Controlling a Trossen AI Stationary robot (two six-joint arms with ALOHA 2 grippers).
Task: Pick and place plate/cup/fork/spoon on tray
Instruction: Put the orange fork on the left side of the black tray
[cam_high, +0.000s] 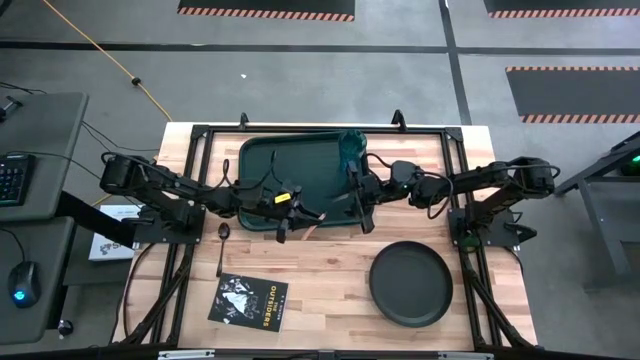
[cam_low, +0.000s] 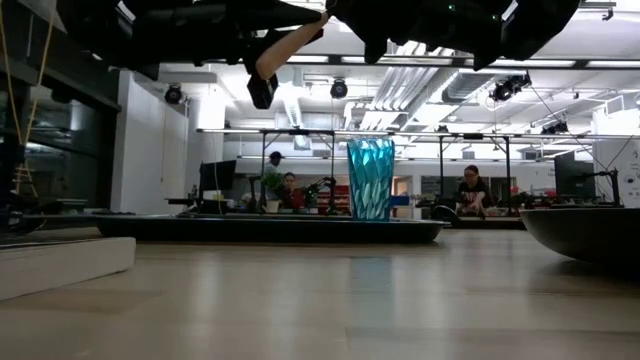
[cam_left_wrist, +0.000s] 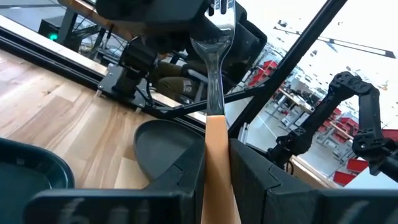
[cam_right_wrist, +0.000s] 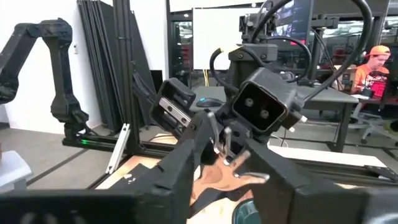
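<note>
My left gripper (cam_high: 296, 215) is shut on the fork (cam_left_wrist: 214, 68), a pale metal fork with a tan handle, held in the air over the middle of the tray's near edge. My right gripper (cam_high: 362, 212) is open. In the right wrist view its fingers stand on either side of the fork's tined end (cam_right_wrist: 229, 149), and I cannot tell whether they touch it. The dark green tray (cam_high: 262, 160) lies at the table's far middle. The teal cup (cam_high: 350, 148) stands upright in the tray's far right corner. The black plate (cam_high: 410, 283) and the spoon (cam_high: 222, 243) lie on the table. My left gripper pinches the fork's tan handle (cam_left_wrist: 216, 134) between its two fingers (cam_left_wrist: 186, 174). The fork lies along the fingers and sticks out past their tips, with its tines toward my right gripper. It is lifted clear of the tray and the table.
A black booklet with white print (cam_high: 248, 300) lies near the table's front edge, left of the plate. A white paper (cam_high: 112, 232) lies at the table's left edge. People sit at desks in the room beyond the table (cam_low: 470, 190).
</note>
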